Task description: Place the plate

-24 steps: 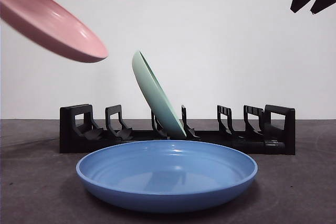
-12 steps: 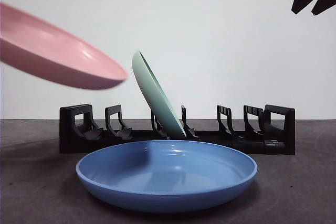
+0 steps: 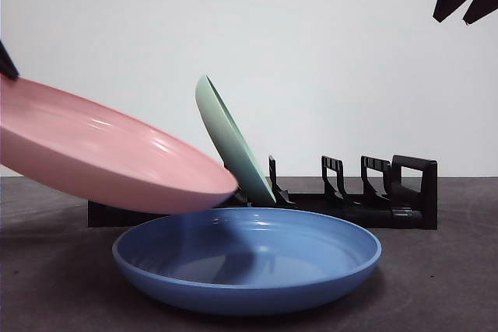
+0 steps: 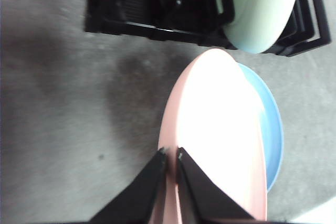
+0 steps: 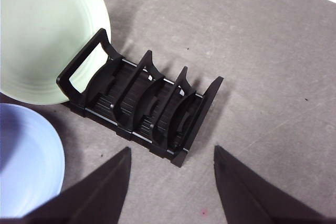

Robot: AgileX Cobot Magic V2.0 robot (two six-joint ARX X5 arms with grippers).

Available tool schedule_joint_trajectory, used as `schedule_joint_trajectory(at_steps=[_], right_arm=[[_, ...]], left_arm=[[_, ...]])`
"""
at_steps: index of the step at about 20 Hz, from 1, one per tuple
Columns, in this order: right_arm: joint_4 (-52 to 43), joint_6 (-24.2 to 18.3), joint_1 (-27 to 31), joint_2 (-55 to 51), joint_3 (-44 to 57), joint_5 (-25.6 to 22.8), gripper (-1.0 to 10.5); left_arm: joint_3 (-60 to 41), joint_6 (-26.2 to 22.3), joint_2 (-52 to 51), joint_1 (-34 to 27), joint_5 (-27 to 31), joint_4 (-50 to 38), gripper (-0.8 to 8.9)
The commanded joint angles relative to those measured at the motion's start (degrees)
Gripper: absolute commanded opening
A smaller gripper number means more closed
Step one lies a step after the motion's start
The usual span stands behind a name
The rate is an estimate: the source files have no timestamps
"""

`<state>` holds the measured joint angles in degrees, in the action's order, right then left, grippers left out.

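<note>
Left hand (image 4: pixel 171 156) pinches the near rim of the pink plate (image 3: pixel 109 153), its two black jaws closed thin on the edge, so the plate reaches out from the hand, tilted, with its far lip lowest. That lip hangs over the blue plate (image 3: pixel 249 258) and sits just short of the green plate (image 3: pixel 229 141); whether it touches either cannot be told.

Beneath the hand spreads the grey surface (image 3: pixel 443 270), matte and faintly mottled. The pink plate is broad, round and shallow, with a smooth glossy sheen. The blue plate, lying flat beyond and below the hand, is likewise round and glossy, with a raised rim. Farther out stands the black rack (image 3: pixel 381 192), hard and moulded, with upright dividers. The green plate leans in one of its slots, smooth and pale.

Right hand (image 5: pixel 170 182) hovers apart above the rack's other end, jaws about half open and holding nothing.
</note>
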<state>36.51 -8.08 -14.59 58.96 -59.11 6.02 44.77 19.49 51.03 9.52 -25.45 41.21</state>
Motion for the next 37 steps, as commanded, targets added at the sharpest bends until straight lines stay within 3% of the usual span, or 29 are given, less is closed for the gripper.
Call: schedule_joint_trajectory(at_steps=[1, 4, 12, 24, 30, 33, 35, 37], right_arm=[[-0.42, 0.63, -0.22, 0.48, -0.96, -0.02, 2.4], [-0.42, 0.63, -0.22, 0.48, -0.96, 0.00, 2.4], [-0.44, 0.87, -0.22, 0.48, -0.96, 0.00, 2.4], [-0.46, 1.46, -0.22, 0.48, -0.96, 0.00, 2.4], [-0.44, 1.46, -0.22, 0.48, -0.96, 0.00, 2.4], [-0.46, 1.49, -0.22, 0.48, -0.96, 0.00, 2.4], [-0.46, 1.49, -0.22, 0.48, -0.96, 0.00, 2.4], [-0.46, 1.51, -0.22, 0.48, -0.96, 0.00, 2.4]], left_arm=[[-1.03, 3.45, 0.33, 2.08, -0.59, -3.43, 0.14], [-3.21, 6.82, 0.79, 4.68, -0.59, -7.78, 0.14], [-3.69, 9.75, 10.14, 10.64, -0.52, -17.05, 0.15], [-3.69, 9.94, 24.37, 14.62, 0.11, -26.69, 0.15], [-3.69, 10.21, 28.24, 14.93, 1.25, -27.52, 0.17], [-3.69, 10.21, 28.81, 14.93, 1.25, -27.52, 0.46], [-3.69, 10.64, 28.81, 14.93, 1.25, -27.50, 1.46], [-3.69, 11.32, 28.76, 14.93, 1.22, -27.47, 1.65]])
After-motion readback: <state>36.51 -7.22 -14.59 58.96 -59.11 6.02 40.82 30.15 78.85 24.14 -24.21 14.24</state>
